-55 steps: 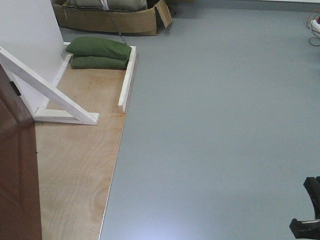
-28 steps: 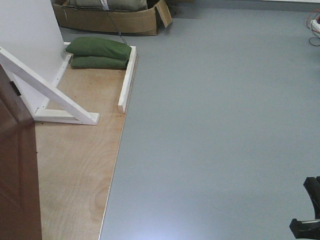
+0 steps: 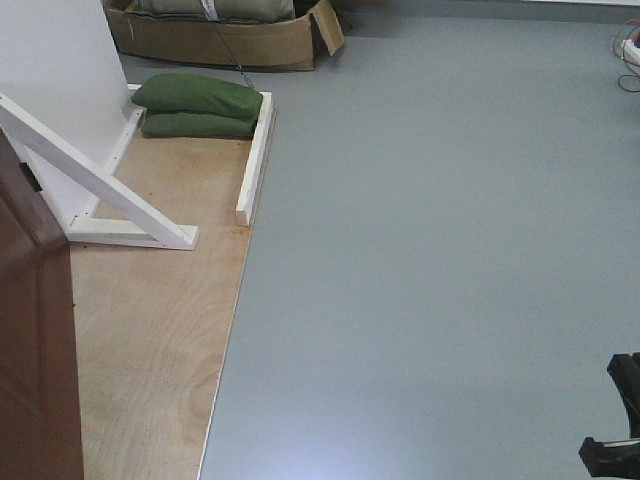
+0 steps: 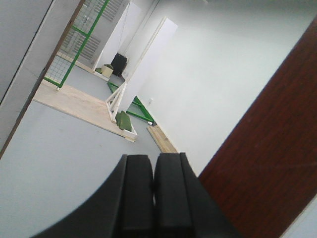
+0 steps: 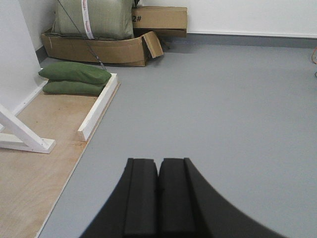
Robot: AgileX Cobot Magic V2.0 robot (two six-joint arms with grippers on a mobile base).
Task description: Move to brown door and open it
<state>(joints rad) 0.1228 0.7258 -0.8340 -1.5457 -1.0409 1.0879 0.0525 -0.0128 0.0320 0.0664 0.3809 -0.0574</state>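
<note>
The brown door (image 3: pixel 35 350) stands at the left edge of the front view, with only a slab of its dark wood showing. It also fills the right side of the left wrist view (image 4: pixel 267 163). My left gripper (image 4: pixel 154 157) is shut and empty, its tips just left of the door's face. My right gripper (image 5: pixel 159 161) is shut and empty over bare grey floor. A black part of the right arm (image 3: pixel 618 430) shows at the front view's bottom right corner. No door handle shows in any view.
A plywood floor panel (image 3: pixel 150 330) lies left, with a white brace frame (image 3: pixel 100 190) and white rail (image 3: pixel 255 160) on it. Two green sandbags (image 3: pixel 195 105) sit at its far end. A cardboard box (image 3: pixel 230 35) stands behind. Grey floor (image 3: pixel 440 250) spreads right.
</note>
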